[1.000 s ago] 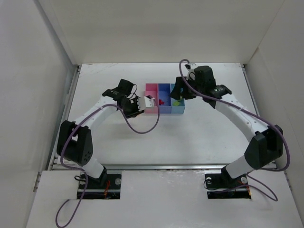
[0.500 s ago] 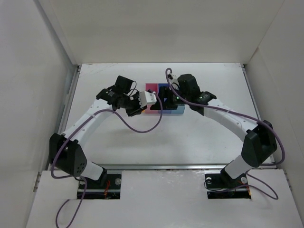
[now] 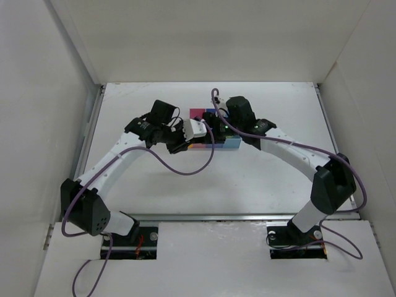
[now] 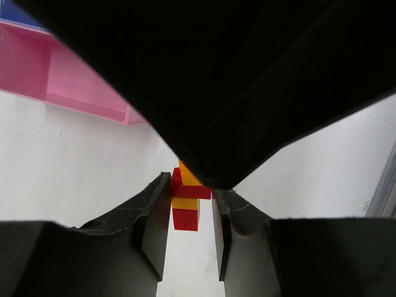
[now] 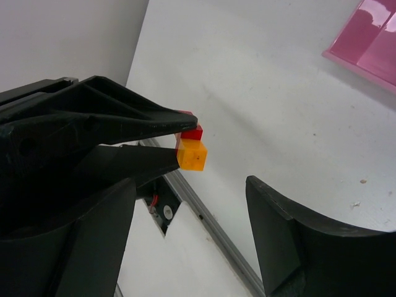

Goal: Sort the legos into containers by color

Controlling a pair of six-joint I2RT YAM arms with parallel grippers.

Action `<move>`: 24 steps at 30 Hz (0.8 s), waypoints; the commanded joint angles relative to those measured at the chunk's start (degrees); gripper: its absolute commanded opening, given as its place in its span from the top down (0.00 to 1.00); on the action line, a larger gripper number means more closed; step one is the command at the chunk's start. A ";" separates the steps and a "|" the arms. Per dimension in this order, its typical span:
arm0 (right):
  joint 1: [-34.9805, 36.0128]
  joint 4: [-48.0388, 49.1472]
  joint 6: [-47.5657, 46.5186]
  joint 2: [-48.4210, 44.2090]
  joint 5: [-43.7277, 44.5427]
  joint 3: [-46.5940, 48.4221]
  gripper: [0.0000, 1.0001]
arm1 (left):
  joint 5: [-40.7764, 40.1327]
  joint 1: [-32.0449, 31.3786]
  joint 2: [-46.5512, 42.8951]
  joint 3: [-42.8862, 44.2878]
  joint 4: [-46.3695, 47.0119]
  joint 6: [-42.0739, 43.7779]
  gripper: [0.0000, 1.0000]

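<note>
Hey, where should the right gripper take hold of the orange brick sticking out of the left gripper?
Probably pinch the orange brick across its free side faces, coming head-on at the tips of the left gripper. Only that end juts out; the red brick behind it sits between those fingers. The open right gripper faces it.

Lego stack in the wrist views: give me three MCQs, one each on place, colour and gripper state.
1. Where is the lego stack?
A. inside the pink bin
B. clamped in the left gripper
C. lying loose on the table

2. What colours are its bricks?
A. red and orange
B. blue and green
C. all yellow

3. What state is the right gripper in?
A. shut on the stack
B. open, with the stack ahead of it
C. shut on a blue brick

Answers:
1. B: the left wrist view shows it pinched there.
2. A: both wrist views show red and orange layers.
3. B: the right wrist view shows its jaws wide apart.
</note>
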 commanded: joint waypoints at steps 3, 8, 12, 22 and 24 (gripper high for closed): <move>1.22 3.72 1.70 0.10 0.80 2.06 0.25 | 2.48 -0.96 -2.51 3.14 -0.50 -2.38 0.92; 1.22 3.72 2.31 0.81 0.09 2.06 0.33 | 2.48 -0.96 -2.51 3.67 -0.50 -2.91 0.91; 1.22 3.72 2.31 1.33 -0.43 2.06 0.40 | 2.48 -0.96 -2.51 4.20 0.03 -3.52 0.91; 1.22 4.25 2.31 1.33 -0.96 2.58 0.43 | 1.96 -1.48 -2.51 4.20 0.56 -3.52 0.91; 1.22 4.25 2.31 2.03 -0.96 3.11 0.43 | 1.96 -1.48 -2.51 4.20 0.56 -3.52 0.91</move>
